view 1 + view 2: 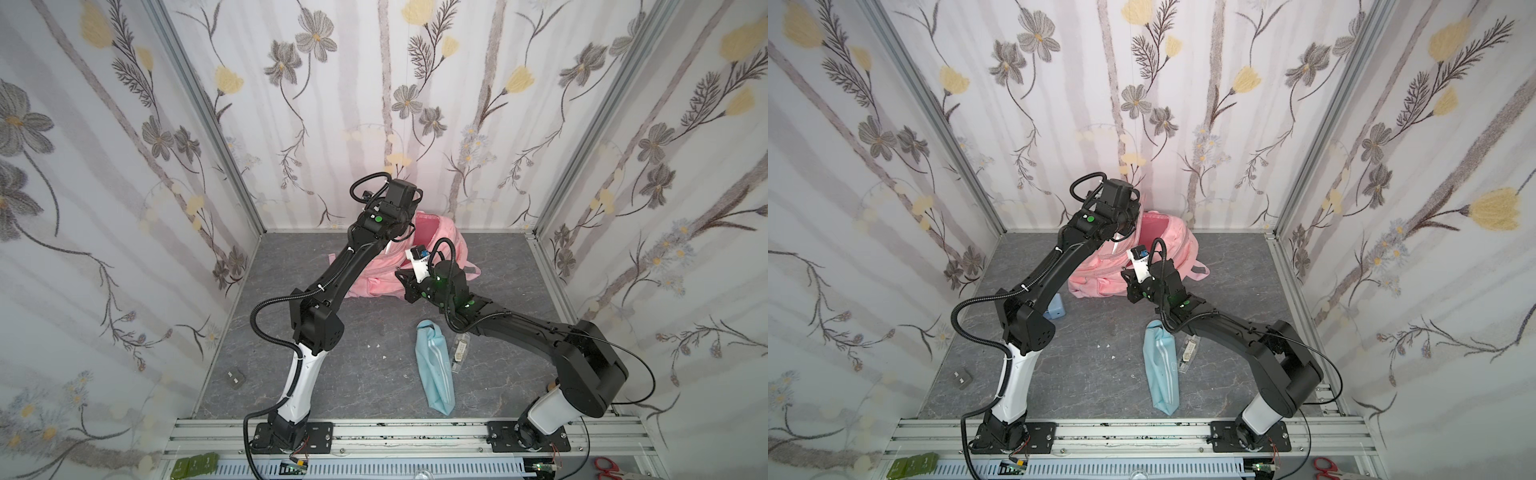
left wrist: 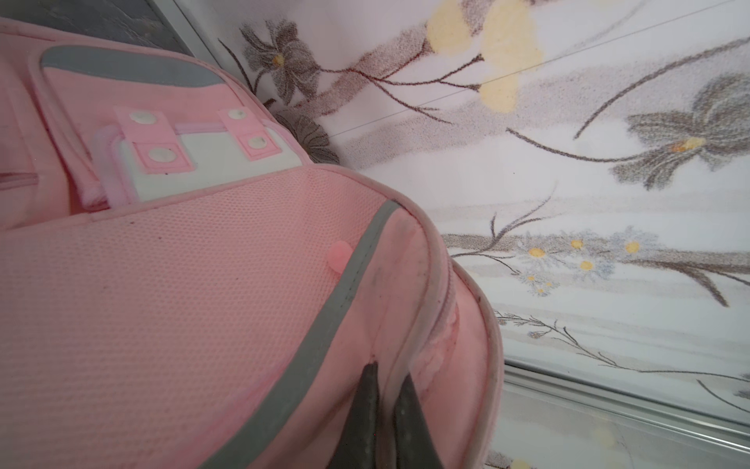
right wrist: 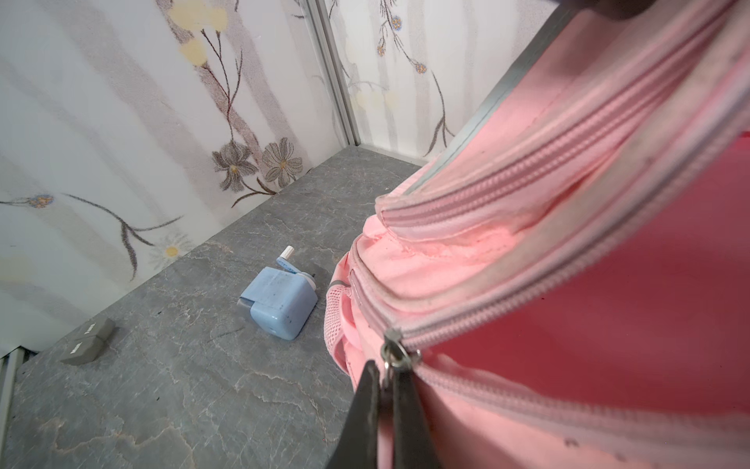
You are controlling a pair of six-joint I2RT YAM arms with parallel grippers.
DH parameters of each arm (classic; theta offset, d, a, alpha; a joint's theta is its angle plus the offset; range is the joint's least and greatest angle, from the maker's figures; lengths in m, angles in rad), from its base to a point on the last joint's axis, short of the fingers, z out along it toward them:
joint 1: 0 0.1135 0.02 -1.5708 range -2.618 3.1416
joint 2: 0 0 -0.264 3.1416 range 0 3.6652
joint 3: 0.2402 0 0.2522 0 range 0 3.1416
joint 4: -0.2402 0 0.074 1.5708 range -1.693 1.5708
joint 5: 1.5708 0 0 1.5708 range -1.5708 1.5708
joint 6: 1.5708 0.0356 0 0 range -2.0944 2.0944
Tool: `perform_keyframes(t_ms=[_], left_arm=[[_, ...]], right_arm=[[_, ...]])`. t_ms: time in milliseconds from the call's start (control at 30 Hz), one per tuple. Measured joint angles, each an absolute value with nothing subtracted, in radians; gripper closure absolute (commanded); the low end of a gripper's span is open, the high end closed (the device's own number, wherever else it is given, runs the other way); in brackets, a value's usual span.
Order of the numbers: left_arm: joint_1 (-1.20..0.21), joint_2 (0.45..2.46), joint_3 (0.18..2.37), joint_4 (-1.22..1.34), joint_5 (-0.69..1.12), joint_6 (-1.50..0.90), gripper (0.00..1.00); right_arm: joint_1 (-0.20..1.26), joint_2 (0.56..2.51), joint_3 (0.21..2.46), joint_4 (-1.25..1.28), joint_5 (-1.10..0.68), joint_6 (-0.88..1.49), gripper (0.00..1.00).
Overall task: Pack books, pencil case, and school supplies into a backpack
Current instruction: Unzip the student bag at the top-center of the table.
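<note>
The pink backpack (image 1: 432, 249) (image 1: 1167, 245) lies at the back of the grey floor with its main zipper open, showing the pink lining. My left gripper (image 2: 389, 371) is shut on the fabric edge by the zipper at the bag's upper rim. My right gripper (image 3: 386, 367) is shut on the metal zipper pull (image 3: 393, 353) at the opening's lower end. The light-blue pencil case (image 1: 434, 365) (image 1: 1160, 365) lies nearer the front, with the small clear case (image 1: 459, 353) (image 1: 1187, 353) beside it. The pale-blue boxy item with a white knob (image 3: 280, 302) (image 1: 1057, 307) sits left of the bag. The books are out of view.
A small grey block (image 1: 235, 379) (image 3: 87, 341) lies near the left wall. Floral walls enclose the floor on three sides. An aluminium rail (image 1: 415, 432) carrying both arm bases runs along the front. Red scissors (image 1: 1327, 469) lie outside at the front right.
</note>
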State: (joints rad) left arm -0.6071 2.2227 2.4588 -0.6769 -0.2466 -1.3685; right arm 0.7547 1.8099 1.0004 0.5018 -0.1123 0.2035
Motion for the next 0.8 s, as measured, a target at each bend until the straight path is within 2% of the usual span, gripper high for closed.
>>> perform_keyframes(t_ms=[233, 500, 700, 800], left_arm=[[-0.622, 2.22, 2.462, -0.723, -0.336, -1.416, 1.0], [-0.616, 2.196, 2.443, -0.703, -0.35, -1.438, 1.0], [-0.596, 2.114, 2.272, -0.593, -0.308, -1.375, 1.0], [-0.582, 2.068, 2.172, -0.522, -0.255, -1.315, 1.0]], right_arm=[[0.776, 1.898, 0.958, 0.674, -0.069, 0.362, 0.87], [0.778, 1.89, 0.946, 0.719, -0.019, 0.454, 0.8], [0.776, 1.806, 0.944, 0.629, -0.039, 0.448, 0.6], [0.772, 1.747, 0.944, 0.542, -0.046, 0.437, 0.54]])
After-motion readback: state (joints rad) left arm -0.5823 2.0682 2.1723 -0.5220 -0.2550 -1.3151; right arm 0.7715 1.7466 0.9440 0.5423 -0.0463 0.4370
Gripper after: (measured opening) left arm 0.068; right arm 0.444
